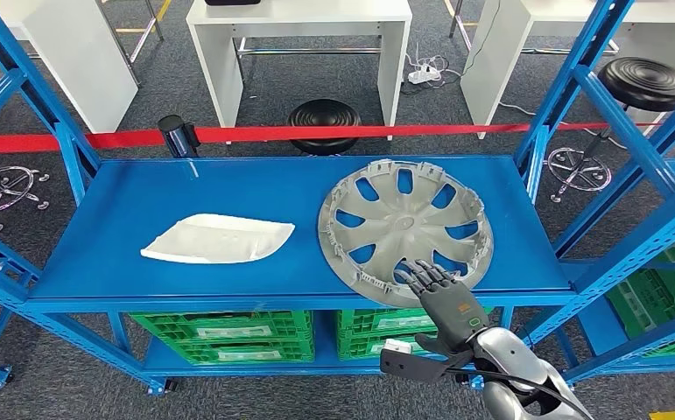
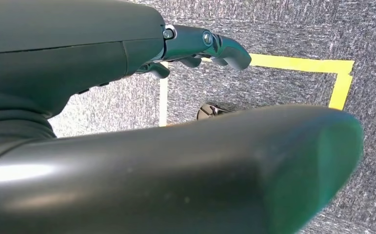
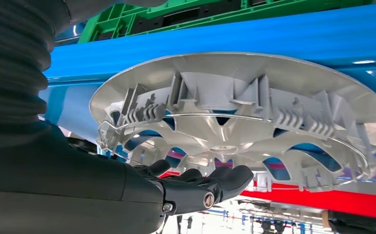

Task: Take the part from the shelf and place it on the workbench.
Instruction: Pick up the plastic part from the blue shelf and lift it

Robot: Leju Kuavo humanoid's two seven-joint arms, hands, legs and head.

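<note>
From the head view, a blue shelf [image 1: 123, 219] stands on grey carpet, with a red tape [image 1: 316, 134] behind it. The grey wheel cover [image 1: 404, 229] lies near the shelf's front right corner, a white part [image 1: 215, 239] to its left. Green crates [image 1: 228, 337] sit below; their labels are too small to read. The right hand [image 1: 446, 293] reaches over the cover's front rim.

The left wrist view shows the left hand [image 2: 200, 46], fingers apart and empty, above carpet with yellow floor lines [image 2: 298, 63].

The right wrist view shows the right fingers [image 3: 225, 178] spread, holding nothing, beside the cover's ribbed side.

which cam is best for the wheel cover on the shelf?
Head view: the whole wheel cover shows, lying inner side up on the blue shelf, with the right hand at its near edge. The right wrist view shows its clips and spokes up close, part hidden by the hand. The left wrist view looks at the floor.
</note>
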